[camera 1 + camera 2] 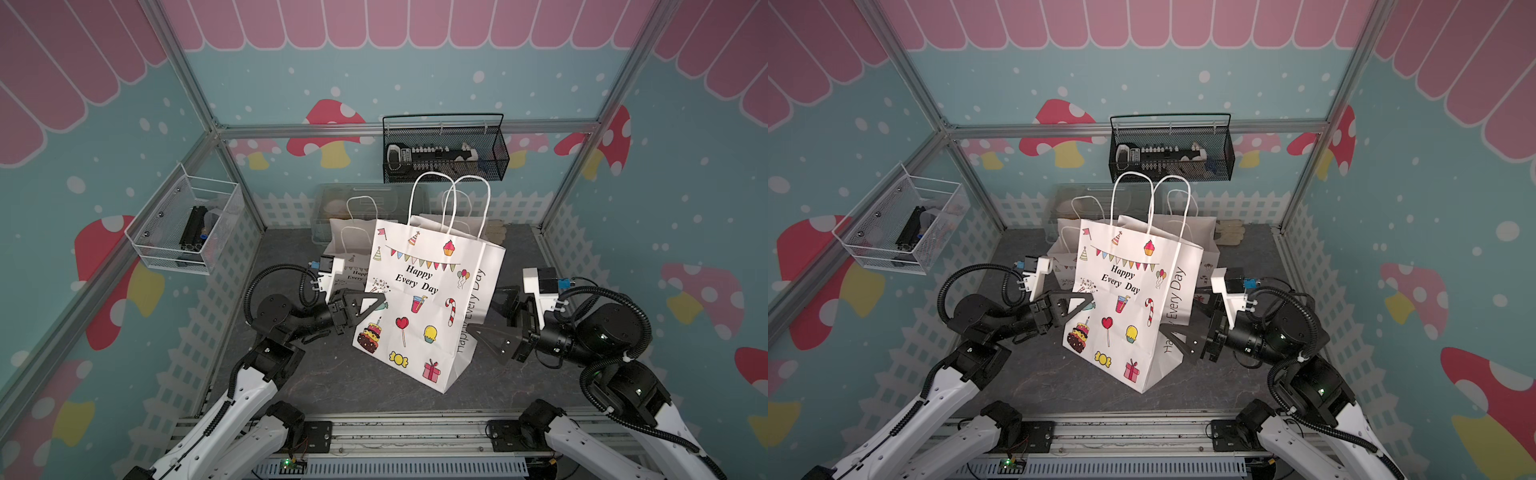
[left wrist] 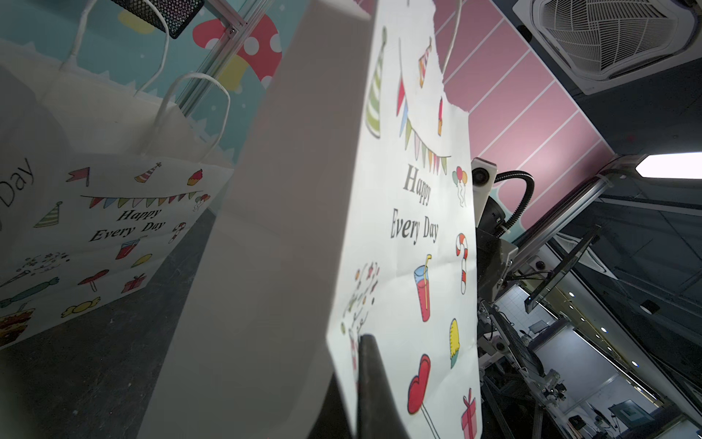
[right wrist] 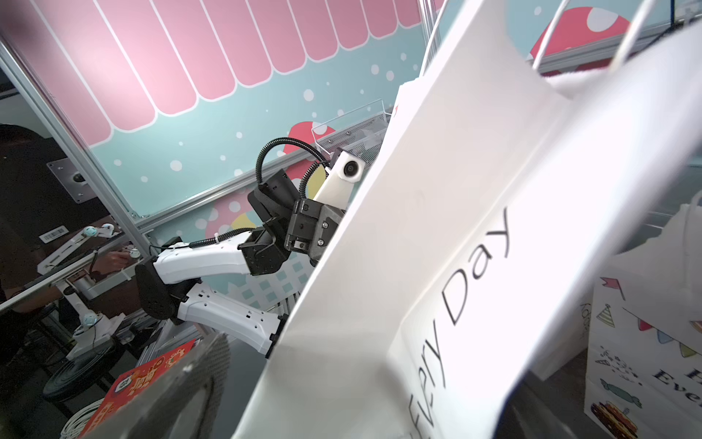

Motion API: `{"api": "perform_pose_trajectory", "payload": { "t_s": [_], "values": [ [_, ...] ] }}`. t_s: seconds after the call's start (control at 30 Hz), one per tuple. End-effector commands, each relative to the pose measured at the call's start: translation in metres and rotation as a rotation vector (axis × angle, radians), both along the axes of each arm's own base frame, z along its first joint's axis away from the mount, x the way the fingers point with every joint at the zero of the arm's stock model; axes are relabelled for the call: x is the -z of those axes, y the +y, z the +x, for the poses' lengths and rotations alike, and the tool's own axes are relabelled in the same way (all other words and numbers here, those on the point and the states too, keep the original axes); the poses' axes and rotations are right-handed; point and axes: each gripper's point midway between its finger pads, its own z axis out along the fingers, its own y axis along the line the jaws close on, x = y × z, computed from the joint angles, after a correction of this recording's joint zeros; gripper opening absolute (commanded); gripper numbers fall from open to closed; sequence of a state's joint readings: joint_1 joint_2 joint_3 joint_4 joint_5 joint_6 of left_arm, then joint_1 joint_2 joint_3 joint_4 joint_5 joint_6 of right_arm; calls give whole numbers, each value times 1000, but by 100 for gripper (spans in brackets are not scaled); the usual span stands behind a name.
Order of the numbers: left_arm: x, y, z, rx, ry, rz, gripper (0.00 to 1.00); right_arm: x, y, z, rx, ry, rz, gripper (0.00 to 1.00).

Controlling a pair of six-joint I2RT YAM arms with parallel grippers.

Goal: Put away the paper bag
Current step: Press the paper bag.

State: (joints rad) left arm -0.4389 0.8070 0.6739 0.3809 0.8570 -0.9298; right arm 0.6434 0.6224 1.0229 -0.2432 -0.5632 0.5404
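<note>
The paper bag is standing open in the middle of the table, sandwiched between the two claws and looking a bit tilted. Hard to say if its base sits flat. The left claw is closed tight, and it looks pinched on the bag's front corner crease, with the printed face right at its fingertips. The right claw has its jaws spread wide and is gripping nothing, with the lettered side panel just ahead of its tips.

So the whole bag seems to hang on one tiny pinch of thin paper. If the left claw pulls or lifts from there, the paper could tear or just slip out, and the bag flops over. If the right claw closes where it is, it'd probably crumple the side panel instead of folding it clean. Behind this bag sit the other bags, so a shove that way knocks them too. Farther out beyond both claws hangs a black mesh basket.
</note>
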Motion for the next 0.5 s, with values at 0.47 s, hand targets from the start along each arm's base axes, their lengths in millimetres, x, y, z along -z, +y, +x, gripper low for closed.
{"api": "perform_pose_trajectory", "payload": {
  "t_s": [0.47],
  "values": [
    [38, 1, 15, -76, 44, 107, 4, 32, 27, 56, 82, 134, -30, 66]
  ]
}}
